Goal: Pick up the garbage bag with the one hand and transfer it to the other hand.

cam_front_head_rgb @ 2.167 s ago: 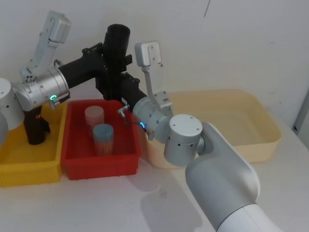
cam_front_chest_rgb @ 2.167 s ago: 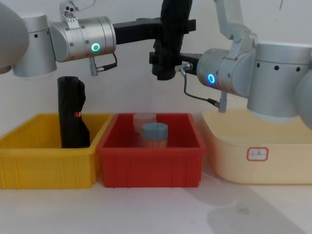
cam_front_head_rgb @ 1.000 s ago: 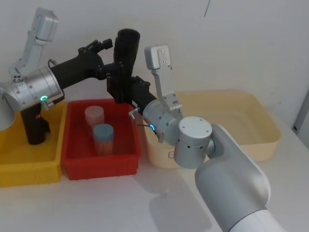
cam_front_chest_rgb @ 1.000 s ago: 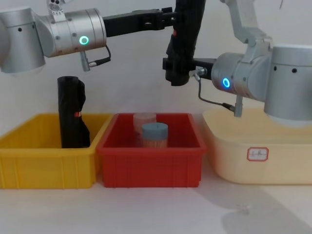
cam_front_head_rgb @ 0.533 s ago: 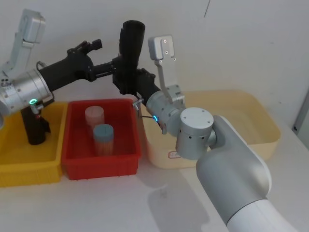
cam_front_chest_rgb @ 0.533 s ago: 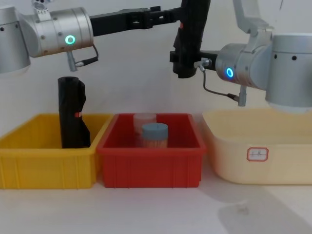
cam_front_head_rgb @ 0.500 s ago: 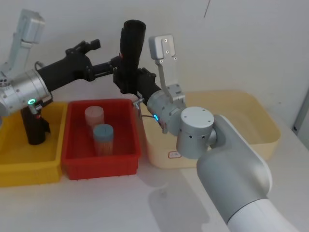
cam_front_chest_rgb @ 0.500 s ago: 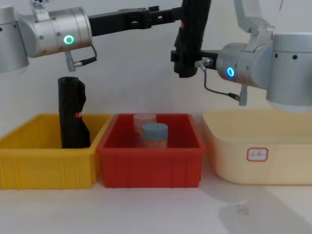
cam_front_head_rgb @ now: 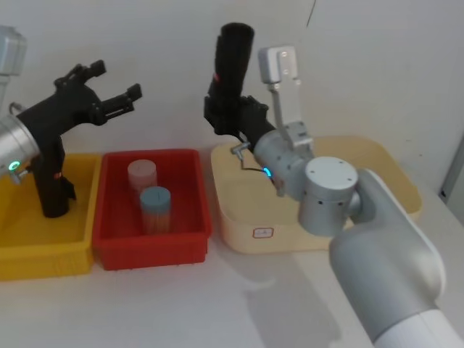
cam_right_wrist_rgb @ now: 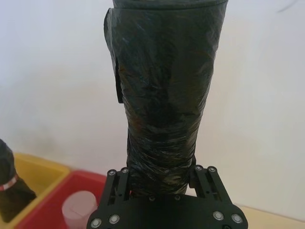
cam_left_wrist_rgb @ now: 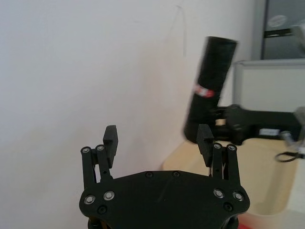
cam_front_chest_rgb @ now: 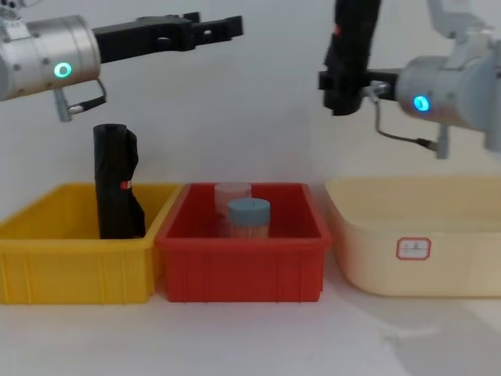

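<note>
The garbage bag [cam_front_head_rgb: 232,69], a thick black roll with a small red mark, stands nearly upright in the air above the left end of the cream tub. My blue-ringed right gripper [cam_front_head_rgb: 229,122] is shut on its lower part; the right wrist view has the bag [cam_right_wrist_rgb: 164,95] rising between the fingers [cam_right_wrist_rgb: 118,179]. In the chest view the bag [cam_front_chest_rgb: 351,39] sits at the upper right in the right gripper [cam_front_chest_rgb: 341,84]. My green-ringed left gripper [cam_front_head_rgb: 116,81] hangs open and empty above the left part of the red bin, well left of the bag [cam_left_wrist_rgb: 209,86].
A slimmer black roll [cam_front_chest_rgb: 116,184] stands in the yellow bin [cam_front_chest_rgb: 70,266] on the left. The red bin [cam_front_chest_rgb: 243,270] in the middle holds a clear jar [cam_front_head_rgb: 141,174] and a blue-lidded jar [cam_front_head_rgb: 154,206]. The cream tub [cam_front_chest_rgb: 438,258] lies at the right.
The left gripper has let go of the bag, opened and drawn back to the left. The right gripper has carried the bag rightward, over the cream tub's left end.
</note>
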You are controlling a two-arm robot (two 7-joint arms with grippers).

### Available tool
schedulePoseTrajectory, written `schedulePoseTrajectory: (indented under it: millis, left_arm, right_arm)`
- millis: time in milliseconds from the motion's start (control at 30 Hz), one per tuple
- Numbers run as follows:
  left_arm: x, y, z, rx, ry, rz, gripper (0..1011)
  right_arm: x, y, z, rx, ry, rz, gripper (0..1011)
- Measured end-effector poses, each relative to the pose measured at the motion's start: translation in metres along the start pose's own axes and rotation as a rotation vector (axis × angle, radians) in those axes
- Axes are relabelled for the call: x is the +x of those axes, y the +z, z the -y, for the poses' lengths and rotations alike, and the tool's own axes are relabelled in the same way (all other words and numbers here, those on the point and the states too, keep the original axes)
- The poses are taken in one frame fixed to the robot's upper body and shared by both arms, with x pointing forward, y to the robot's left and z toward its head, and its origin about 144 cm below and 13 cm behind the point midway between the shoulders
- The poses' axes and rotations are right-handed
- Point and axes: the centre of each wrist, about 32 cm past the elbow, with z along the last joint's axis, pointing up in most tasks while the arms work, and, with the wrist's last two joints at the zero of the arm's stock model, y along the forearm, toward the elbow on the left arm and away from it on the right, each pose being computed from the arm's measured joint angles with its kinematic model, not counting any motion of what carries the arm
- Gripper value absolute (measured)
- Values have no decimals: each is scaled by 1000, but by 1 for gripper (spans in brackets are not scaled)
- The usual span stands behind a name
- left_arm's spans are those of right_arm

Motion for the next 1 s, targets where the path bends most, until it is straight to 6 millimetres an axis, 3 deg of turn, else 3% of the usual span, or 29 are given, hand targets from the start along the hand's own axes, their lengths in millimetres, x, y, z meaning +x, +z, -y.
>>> schedulePoseTrajectory:
  millis: [733, 1000]
  left_arm:
    - [-30, 4, -54, 48, 322, 115, 1000]
    - [-42, 4, -65, 71, 436, 165, 1000]
  right_arm:
    - [50, -1, 74, -157, 59, 41, 572]
    - [56, -4, 85, -198, 74, 49, 806]
